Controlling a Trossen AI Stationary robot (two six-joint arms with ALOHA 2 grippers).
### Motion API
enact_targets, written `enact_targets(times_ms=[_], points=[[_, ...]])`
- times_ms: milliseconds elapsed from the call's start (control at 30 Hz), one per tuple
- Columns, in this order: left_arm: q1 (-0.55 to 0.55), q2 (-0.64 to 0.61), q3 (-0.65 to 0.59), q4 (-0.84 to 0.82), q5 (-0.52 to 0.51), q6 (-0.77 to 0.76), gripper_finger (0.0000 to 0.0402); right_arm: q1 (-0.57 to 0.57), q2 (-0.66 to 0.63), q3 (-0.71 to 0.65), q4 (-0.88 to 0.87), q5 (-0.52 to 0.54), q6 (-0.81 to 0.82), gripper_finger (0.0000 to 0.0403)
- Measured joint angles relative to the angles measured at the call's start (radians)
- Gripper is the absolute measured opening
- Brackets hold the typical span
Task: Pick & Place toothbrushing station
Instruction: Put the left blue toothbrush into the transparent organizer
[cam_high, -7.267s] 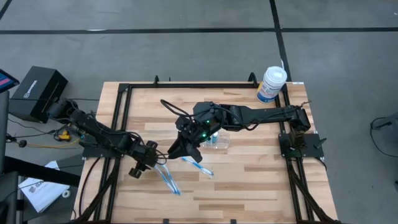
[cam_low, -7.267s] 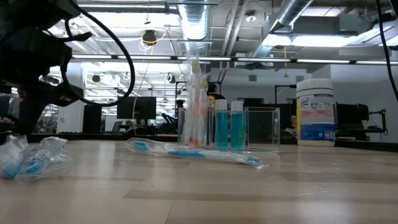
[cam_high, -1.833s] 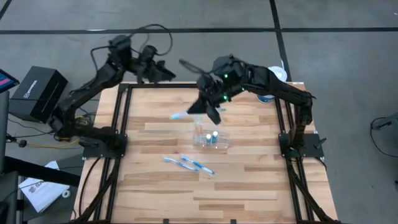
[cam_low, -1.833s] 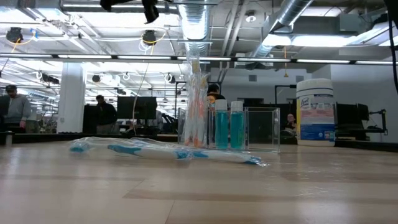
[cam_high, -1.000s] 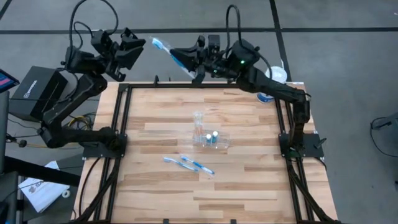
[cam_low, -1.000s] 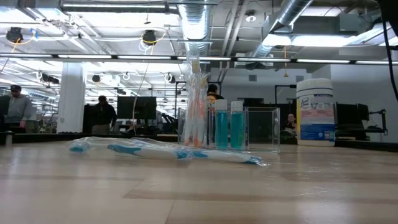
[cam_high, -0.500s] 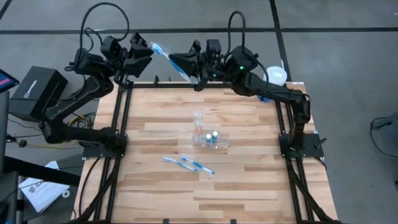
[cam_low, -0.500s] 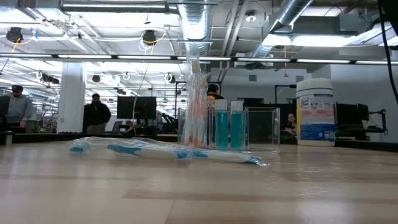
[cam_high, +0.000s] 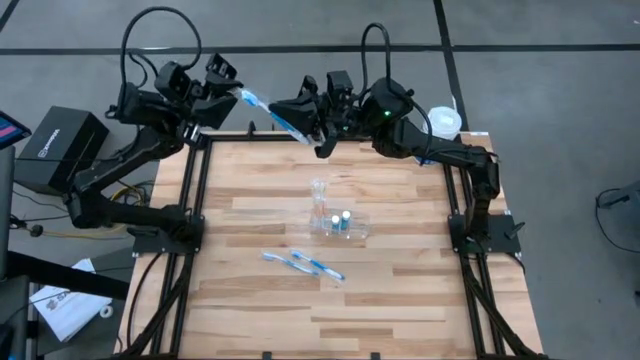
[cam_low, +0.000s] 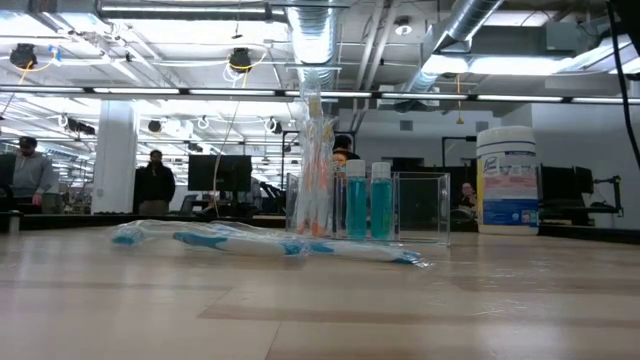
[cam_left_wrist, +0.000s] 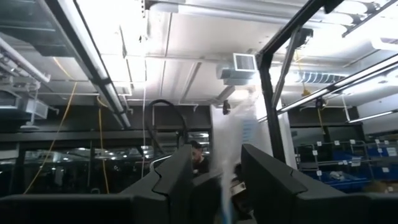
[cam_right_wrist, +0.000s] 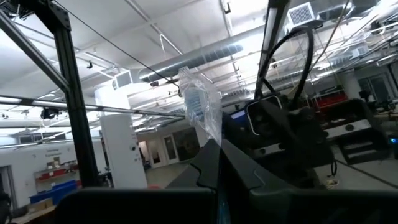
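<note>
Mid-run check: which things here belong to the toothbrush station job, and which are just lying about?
Job:
- clear holder
- wrapped toothbrush between both pincers: right pincer shut on it, left pincer at its other end

Lying about:
- wipes canister
- black box

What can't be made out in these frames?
- Whether the left hand grips the wrapped toothbrush: too small in the high view; in the left wrist view the wrapper is a blur.
- Both hands in the low view: above its top edge.
- The clear holder's tray part: in the low view the two blue bottles and wrapped toothbrushes stand before it.
</note>
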Motion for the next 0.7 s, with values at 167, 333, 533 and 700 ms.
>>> enact_targets(times_ms=[167, 333, 533, 700], points=[[-0.022, 0.007, 0.000, -0.001, 0.010, 0.000, 0.0134, -0.001, 0.000, 0.000, -0.004, -0.019, 0.005, 0.0000], [-0.047, 0.029, 0.000, 0.002, 0.016, -0.020, 0.0134, 0.001, 0.000, 0.000, -0.013, -0.044, 0.011, 0.0000], [-0.062, 0.051, 0.000, 0.000, 0.032, -0.029, 0.0134, 0.004, 0.000, 0.000, -0.051, -0.045, 0.013, 0.0000], [-0.062, 0.051, 0.001, 0.002, 0.046, -0.035, 0.0134, 0.005, 0.000, 0.001, -0.057, -0.048, 0.013, 0.0000]])
